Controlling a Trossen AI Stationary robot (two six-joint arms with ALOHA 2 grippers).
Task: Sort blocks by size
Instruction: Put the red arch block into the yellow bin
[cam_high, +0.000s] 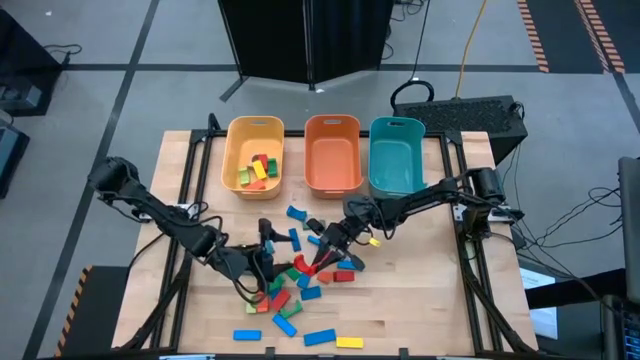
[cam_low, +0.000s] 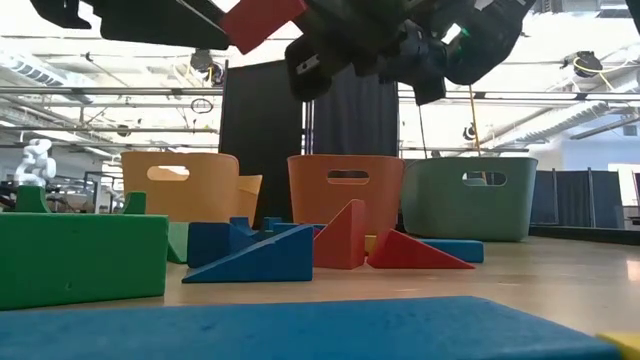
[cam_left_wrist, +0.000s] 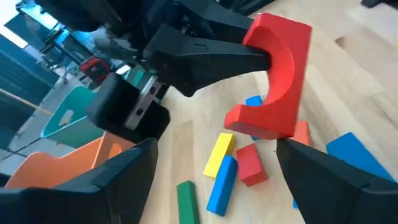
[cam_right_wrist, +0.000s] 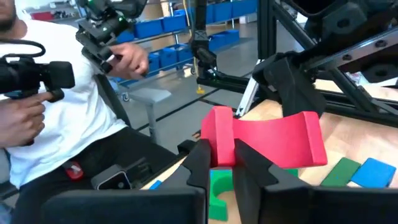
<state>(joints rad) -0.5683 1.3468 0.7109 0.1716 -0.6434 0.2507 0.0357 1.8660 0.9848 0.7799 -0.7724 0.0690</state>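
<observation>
Above the middle of the wooden table (cam_high: 420, 300), the right gripper (cam_high: 322, 258) is clenched on one leg of a red wooden arch block (cam_left_wrist: 281, 74), which hangs clear of the tabletop; the right wrist view shows its two dark fingers (cam_right_wrist: 202, 158) pinching that leg, with the rest of the arch jutting sideways beyond them. Just to the left, the left gripper (cam_high: 268, 262) stands released, its fingers spread to either side of the same arch without touching it, as the left wrist view shows. Beneath and around both grippers lies the loose scatter of small wooden blocks (cam_high: 290, 300): blue bars, red pieces, a green piece and a yellow bar (cam_high: 349, 342) near the front edge; in the left wrist view a yellow bar (cam_left_wrist: 218, 153), a blue bar (cam_left_wrist: 222, 183), a small red cube (cam_left_wrist: 251, 164) and a green bar (cam_left_wrist: 184, 199) rest on the table below the arch. Along the far edge stand three plastic bins in a row: a yellow bin (cam_high: 254, 150) at the left, holding several green, yellow and red blocks, an orange bin (cam_high: 332, 152) in the middle and a teal bin (cam_high: 396, 154) at the right. From table height, blue and red wedge blocks (cam_low: 345, 245) and a large green block (cam_low: 80, 255) lie before the bins. Beyond the table, a person (cam_right_wrist: 56, 112) in a white shirt holds a dark handset.
</observation>
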